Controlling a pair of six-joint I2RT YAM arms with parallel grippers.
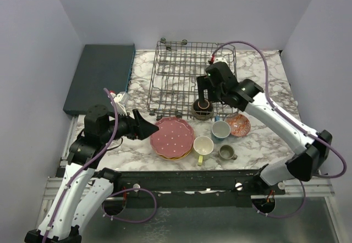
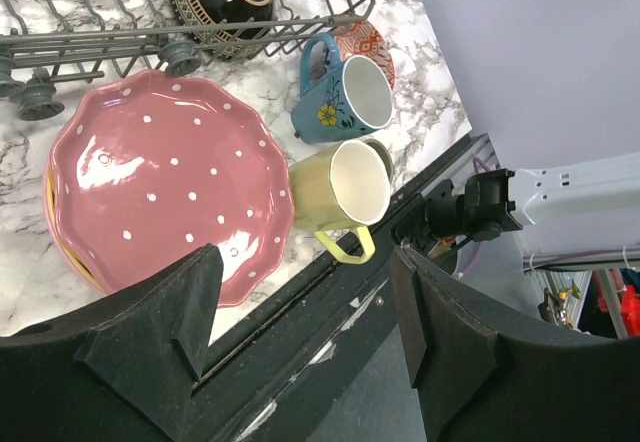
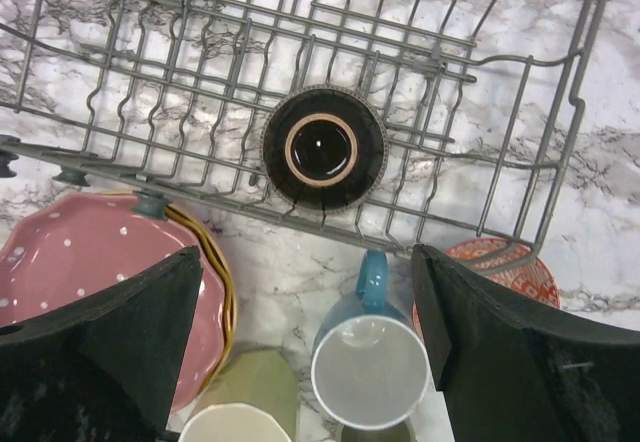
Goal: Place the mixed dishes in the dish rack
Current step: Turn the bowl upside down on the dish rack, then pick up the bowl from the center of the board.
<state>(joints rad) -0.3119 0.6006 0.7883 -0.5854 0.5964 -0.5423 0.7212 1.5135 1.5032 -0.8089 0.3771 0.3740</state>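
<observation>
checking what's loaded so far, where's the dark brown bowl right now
In the right wrist view, the dark brown bowl sits inside the dish rack at its near edge, right of centre, just beyond the blue mug.

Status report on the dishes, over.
Both jaws open. Dark bowl base-up in dish rack, right jaws above. Pink plate stack, yellow mug, blue mug, olive mug, red bowl on table. Nothing seen blocking.

Pink plate (image 2: 170, 182) dotted white, pale yellow mug (image 2: 335, 194), blue mug (image 2: 340, 102) with yellow flower, red patterned bowl (image 1: 237, 125)
</observation>
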